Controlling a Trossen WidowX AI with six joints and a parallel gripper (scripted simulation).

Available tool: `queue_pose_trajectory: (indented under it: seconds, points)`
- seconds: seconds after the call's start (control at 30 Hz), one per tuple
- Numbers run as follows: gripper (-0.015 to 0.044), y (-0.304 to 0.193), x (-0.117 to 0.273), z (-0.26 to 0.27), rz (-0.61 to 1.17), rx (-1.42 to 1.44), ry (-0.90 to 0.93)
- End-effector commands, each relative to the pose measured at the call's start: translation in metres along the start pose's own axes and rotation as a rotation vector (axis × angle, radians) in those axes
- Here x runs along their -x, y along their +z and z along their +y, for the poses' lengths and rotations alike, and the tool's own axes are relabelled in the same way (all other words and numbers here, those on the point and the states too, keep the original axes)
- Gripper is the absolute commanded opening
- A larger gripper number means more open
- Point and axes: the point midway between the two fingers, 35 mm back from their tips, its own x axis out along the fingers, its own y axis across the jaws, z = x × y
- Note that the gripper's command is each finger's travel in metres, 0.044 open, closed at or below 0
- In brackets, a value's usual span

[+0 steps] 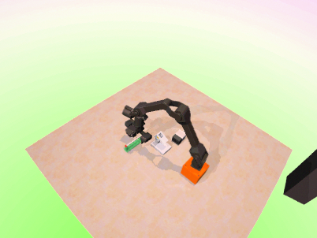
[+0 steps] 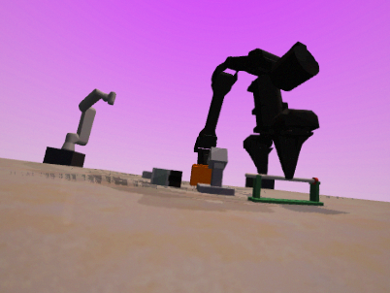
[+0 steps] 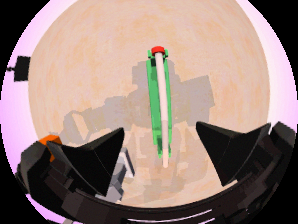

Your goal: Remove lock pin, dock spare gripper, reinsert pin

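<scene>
Two fingers on the black gripper (image 1: 139, 134) (image 2: 276, 176) (image 3: 160, 126), spread wide and gripping nothing; the wrist view shows a broad gap, one tip either side of the pin's line. Gripper points down, tips low over a green cradle (image 1: 133, 146) (image 2: 286, 201) (image 3: 154, 100). Lock pin (image 1: 134, 142) (image 2: 302, 179) (image 3: 162, 95): pale shaft, red head, lying lengthwise along the cradle, carried by its end posts. It is out of the socket. Red head at one end, plain end poking past the other post. Exterior view puts the tips near pin height; contact cannot be judged. White mount (image 1: 162, 147) (image 2: 215, 189) just beside the cradle, flat foot with an upright socket part. Spare gripper (image 1: 178, 136) (image 2: 167, 178), a light-and-black block, lies on the worktop (image 1: 118, 185) (image 2: 194, 243) (image 3: 100, 65) near the mount, undocked. Arm (image 1: 191, 132) (image 2: 216, 109) bends high over from its orange base (image 1: 189, 173) (image 2: 196, 175). Farther off, a grey second arm (image 2: 86, 126) stands on a dark block (image 2: 55, 156). Shadows fall around the cradle.
</scene>
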Motion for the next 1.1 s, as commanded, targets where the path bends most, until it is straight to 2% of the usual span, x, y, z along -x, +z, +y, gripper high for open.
queue_pose_trajectory:
  seconds: [0.0, 0.8, 0.9, 1.07]
  points:
    - [0.044, 0.001, 0.01, 0.0, 0.0, 0.0, 0.0]
    - [0.044, 0.007, 0.074, 0.005, 0.004, 0.005, 0.017]
    - [0.044, 0.006, 0.069, 0.005, 0.005, 0.005, 0.017]
    - [0.044, 0.009, 0.094, 0.004, 0.004, 0.005, 0.017]
